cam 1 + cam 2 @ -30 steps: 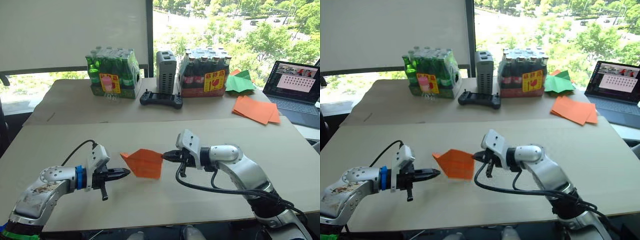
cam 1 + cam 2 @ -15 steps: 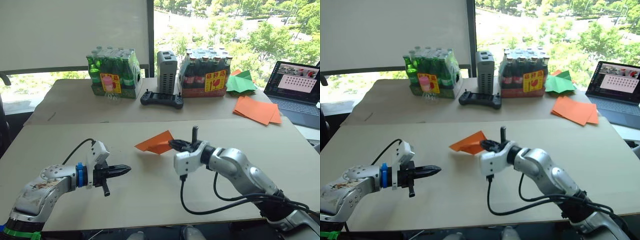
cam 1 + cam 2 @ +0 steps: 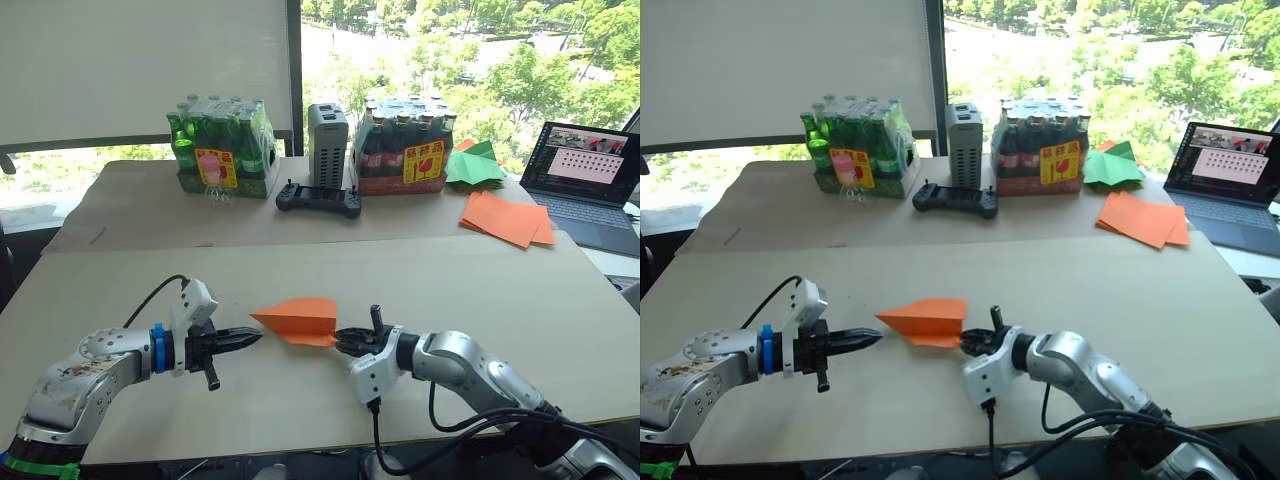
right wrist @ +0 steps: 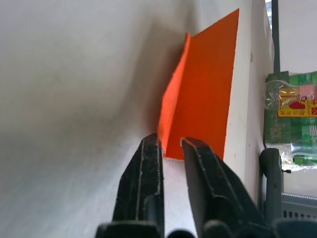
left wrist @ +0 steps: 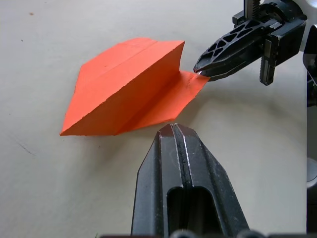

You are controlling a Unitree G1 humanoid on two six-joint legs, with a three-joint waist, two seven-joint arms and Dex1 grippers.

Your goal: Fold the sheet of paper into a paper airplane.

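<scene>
Sitting at the centre of the frame, low on the pale surface (image 3: 500,290), is the paper airplane (image 3: 298,320), a bright orange dart with its pointed nose aimed left and one wing raised above the flatter one. And look at the right end effector (image 3: 341,342): it comes in from the lower right and meets the airplane's tail end. From the right wrist view its two black fingers (image 4: 144,173) stand a little apart, with the rear edge of the orange paper right at the tips, so I cannot tell whether they pinch it or merely touch it. Over on the lower left, the left end effector (image 3: 250,338) points toward the nose with its fingers pressed together, holding nothing, tip just beside the paper but apart from it; the left wrist view confirms a sliver of bare surface between them.

Up at the top of the frame, a pack of green bottles (image 3: 217,147) sits at the left, a grey box (image 3: 327,144) in the middle with a black controller (image 3: 319,199) in front of it, and a pack of dark bottles (image 3: 403,146) to its right. Farther right lie green paper pieces (image 3: 475,166), a stack of flat orange sheets (image 3: 507,217) and an open laptop (image 3: 590,180) at the right edge.
</scene>
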